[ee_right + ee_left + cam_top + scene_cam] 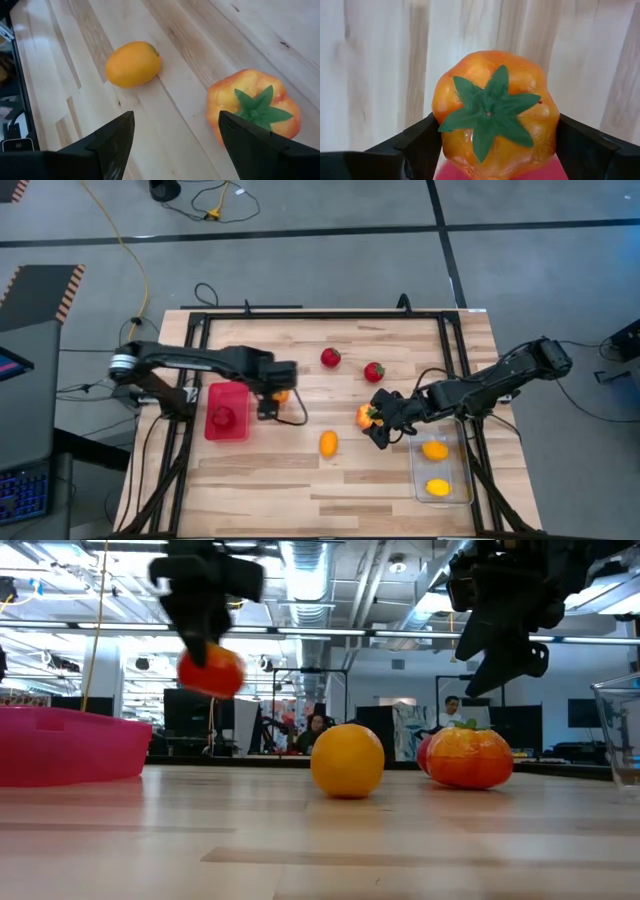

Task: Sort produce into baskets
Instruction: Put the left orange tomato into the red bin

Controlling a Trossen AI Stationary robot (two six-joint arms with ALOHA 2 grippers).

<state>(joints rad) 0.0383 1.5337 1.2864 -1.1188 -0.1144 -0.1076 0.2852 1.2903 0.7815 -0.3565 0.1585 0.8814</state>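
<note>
One tomato (492, 112) clamped in left claw (492, 150) — airborne.

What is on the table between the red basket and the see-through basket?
One orange-yellow mango sits on the bare wood between the red basket and the clear basket. The high view shows it best.

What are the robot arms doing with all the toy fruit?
They are sorting it into two bins. The left gripper holds an orange tomato in the air beside the red bin, which already has a red piece inside. The right gripper is open above the table, near another orange tomato and a mango. A lemon and a mango lie in the clear bin. Two red strawberries wait on the table.
</note>
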